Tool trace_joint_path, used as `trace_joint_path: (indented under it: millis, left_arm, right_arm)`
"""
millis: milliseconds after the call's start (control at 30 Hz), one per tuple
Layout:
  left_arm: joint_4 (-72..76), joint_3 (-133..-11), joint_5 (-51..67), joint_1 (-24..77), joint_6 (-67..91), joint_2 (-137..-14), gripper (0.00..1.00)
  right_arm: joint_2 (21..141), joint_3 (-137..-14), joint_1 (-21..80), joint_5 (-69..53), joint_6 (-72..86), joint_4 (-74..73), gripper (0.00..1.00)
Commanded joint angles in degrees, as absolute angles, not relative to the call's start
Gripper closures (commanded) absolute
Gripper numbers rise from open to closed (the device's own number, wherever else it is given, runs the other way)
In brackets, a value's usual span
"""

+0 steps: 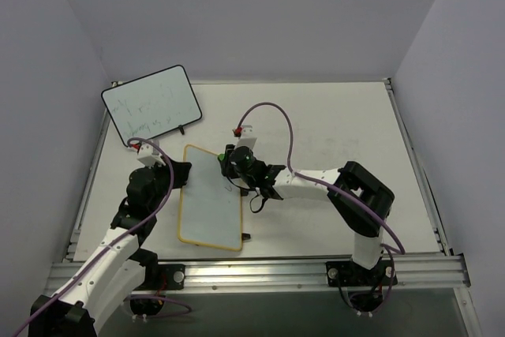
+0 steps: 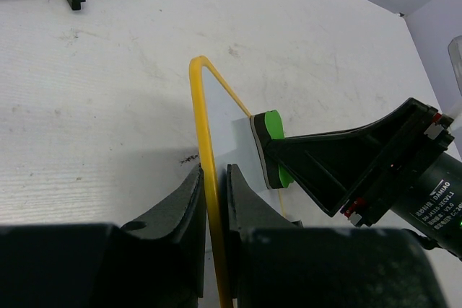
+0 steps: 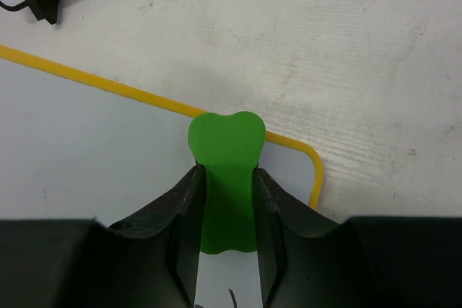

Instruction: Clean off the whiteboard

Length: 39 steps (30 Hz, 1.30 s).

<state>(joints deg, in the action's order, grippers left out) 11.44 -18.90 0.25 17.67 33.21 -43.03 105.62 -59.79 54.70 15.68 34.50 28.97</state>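
left pincer point(image 2: 213, 178) clenched on the whiteboard point(image 1: 211, 199) rim: thin yellow edge pinched between both black fingers point(image 2: 180, 203). reads as a clamp job, holding the board up off the table point(image 1: 339, 132) and steady while the other arm scrubs

right pincer point(image 3: 227, 173) grasping the eraser point(image 3: 225, 135): green body sits between the fingers, lobed end sticking out past the tips. left wrist view shows a dark felt-like layer under the green, turned toward the board, so the wiping side looks correctly placed

whiteboard held up at a tilt, left edge raised by the left pincer, long side running away from the arm bases. left pincer bites its left edge, right pincer sits over the far right corner, eraser just inside the rounded bend of the rim

surfaces: board smooth white, rounded corners, yellow-tan trim thin enough to grab edge-on. table matte white, scuffed and speckled; probably slippery under the board, hence the clamp. eraser top flat, plastic-looking, heart-ish outline

marks: one small dark stroke on the board just behind the right pincer's tips, between the fingers; the rest in view looks blank. probably late in the wipe, but the arms hide part of the board, can't confirm

black-rimmed board point(image 1: 150, 104) stands beyond the left pincer, apart from it, propped on feet, faint writing, not the target
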Motion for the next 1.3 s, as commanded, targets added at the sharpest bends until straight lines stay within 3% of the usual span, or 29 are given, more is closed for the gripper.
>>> trace_joint_path:
  millis: [0,400,900,1267]
  left_arm:
    - [18.19,-18.54,4.75,19.07,27.60,-41.57,0.98]
    - [17.84,-18.81,4.31,19.42,27.51,-41.75,0.98]
    - [17.23,-18.72,3.43,19.69,27.51,-40.96,0.98]
    - [17.05,-18.81,3.25,19.78,27.51,-40.69,0.98]
  right_arm:
    - [105.21,-58.88,54.76,14.42,34.45,24.52,1.00]
    - [105.21,-64.87,56.69,12.39,33.39,25.05,1.00]
    - [104.59,-51.25,56.34,20.74,39.46,29.27,1.00]
    - [104.15,-49.66,56.77,25.13,40.87,28.30,1.00]
